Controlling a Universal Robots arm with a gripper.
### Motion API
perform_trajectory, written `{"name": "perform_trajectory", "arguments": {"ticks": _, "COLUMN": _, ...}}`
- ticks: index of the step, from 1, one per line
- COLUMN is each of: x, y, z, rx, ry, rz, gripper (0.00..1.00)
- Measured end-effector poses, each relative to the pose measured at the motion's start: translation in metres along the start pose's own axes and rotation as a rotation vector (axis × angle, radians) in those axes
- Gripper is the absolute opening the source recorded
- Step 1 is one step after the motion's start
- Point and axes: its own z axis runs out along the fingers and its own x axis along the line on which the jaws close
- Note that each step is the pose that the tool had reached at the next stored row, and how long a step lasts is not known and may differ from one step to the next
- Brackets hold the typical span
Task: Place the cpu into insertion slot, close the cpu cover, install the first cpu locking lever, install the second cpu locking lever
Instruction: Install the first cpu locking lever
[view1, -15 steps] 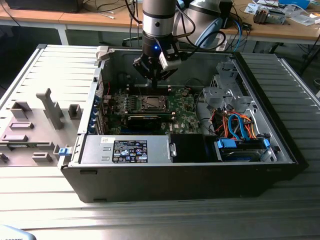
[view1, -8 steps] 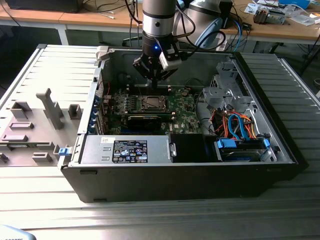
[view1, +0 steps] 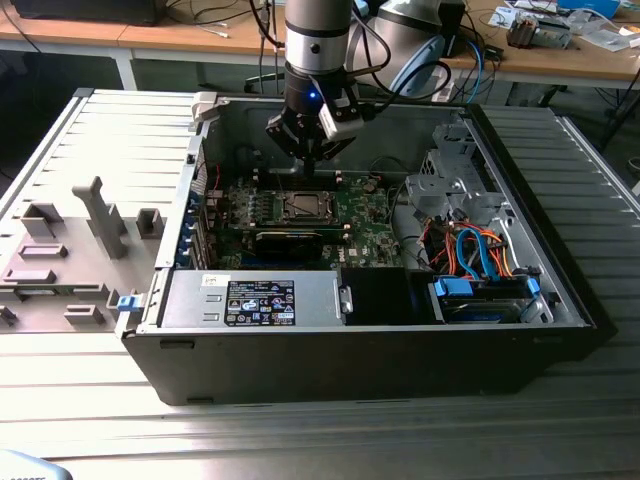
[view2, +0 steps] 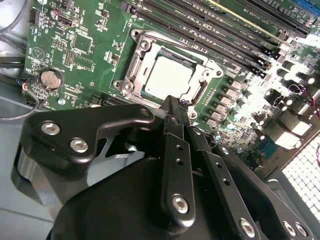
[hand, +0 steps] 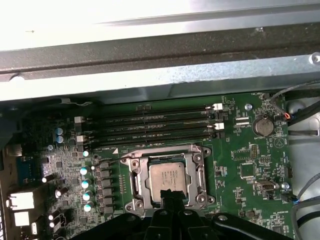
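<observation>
Two fingers closed, empty, near cpu

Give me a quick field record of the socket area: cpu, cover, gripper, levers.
cpu: seated in the socket, pale top showing in both wrist views
cpu cover: down flat around the cpu, which shows through its window
gripper: shut, empty, tips at the socket's edge by the cover frame
locking levers: whether latched cannot be told
motherboard: green, inside the open computer case
</observation>
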Motion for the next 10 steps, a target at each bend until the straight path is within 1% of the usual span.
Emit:
{"name": "perform_trajectory", "arguments": {"ticks": 8, "x": 0.0000, "y": 0.0000, "z": 0.0000, "rx": 0.0000, "ry": -0.0001, "rz": -0.009, "gripper": 0.11}}
{"name": "perform_trajectory", "arguments": {"ticks": 10, "x": 0.0000, "y": 0.0000, "z": 0.0000, "rx": -0.0002, "ry": -0.0004, "rz": -0.027, "gripper": 0.11}}
